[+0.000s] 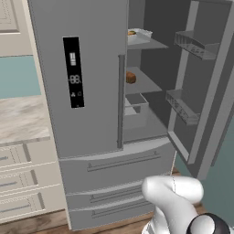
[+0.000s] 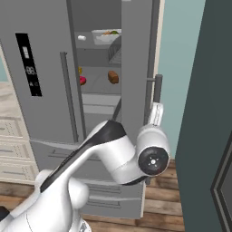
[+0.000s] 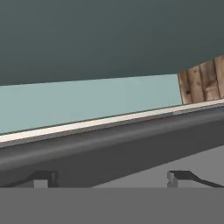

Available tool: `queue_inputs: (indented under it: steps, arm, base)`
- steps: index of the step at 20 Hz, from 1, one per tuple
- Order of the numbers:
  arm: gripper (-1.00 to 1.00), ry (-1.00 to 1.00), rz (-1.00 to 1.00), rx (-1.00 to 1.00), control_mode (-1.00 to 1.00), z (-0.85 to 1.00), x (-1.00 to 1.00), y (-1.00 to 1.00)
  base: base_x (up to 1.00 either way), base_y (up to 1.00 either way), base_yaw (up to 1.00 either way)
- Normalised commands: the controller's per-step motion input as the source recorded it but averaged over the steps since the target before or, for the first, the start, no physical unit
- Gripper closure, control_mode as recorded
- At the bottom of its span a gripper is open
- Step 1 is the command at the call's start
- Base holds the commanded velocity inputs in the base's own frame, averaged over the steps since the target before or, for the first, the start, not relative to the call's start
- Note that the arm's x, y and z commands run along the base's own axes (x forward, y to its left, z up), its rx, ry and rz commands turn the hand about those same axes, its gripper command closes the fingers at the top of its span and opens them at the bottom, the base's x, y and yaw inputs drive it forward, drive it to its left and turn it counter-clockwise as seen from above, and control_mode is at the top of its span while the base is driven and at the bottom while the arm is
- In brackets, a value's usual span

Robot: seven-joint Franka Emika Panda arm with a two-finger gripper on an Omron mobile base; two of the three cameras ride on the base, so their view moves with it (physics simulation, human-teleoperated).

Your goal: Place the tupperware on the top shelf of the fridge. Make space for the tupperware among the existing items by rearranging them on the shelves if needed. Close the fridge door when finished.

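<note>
Already the tupperware sits on the top shelf of the fridge, right door open, while the tool stands spread, holding nothing.

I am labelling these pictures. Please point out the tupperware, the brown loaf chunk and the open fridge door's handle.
tupperware [image 2: 106,36], right base view, its white front wall.
brown loaf chunk [image 1: 130,77], left base view, its front face.
door handle [image 2: 158,88], right base view, the middle of the vertical bar.
</note>
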Motion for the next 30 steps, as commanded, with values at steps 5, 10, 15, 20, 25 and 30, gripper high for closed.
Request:
queue_inputs:
  steps: [5, 10, 15, 20, 25, 30]
  arm:
    - [-1.0, 0.0, 0.08, 0.0, -1.0, -0.25, 0.39, -0.23]
    - [-1.0, 0.0, 0.08, 0.0, -1.0, -0.23, 0.36, -0.21]
    - [-1.0, 0.0, 0.08, 0.0, -1.0, -0.2, 0.35, -0.19]
    - [-1.0, 0.0, 0.07, 0.01, -1.0, -0.12, 0.37, -0.21]
    - [-1.0, 0.0, 0.06, 0.0, -1.0, -0.08, 0.38, -0.09]
    - [-1.0, 0.0, 0.05, 0.0, -1.0, -0.09, 0.4, 0.0]
  base:
    - [0.0, 0.0, 0.0]
    - [0.0, 0.0, 0.0]
    - [0.0, 0.0, 0.0]
    - [0.0, 0.0, 0.0]
    - [0.0, 0.0, 0.0]
    - [0.0, 0.0, 0.0]
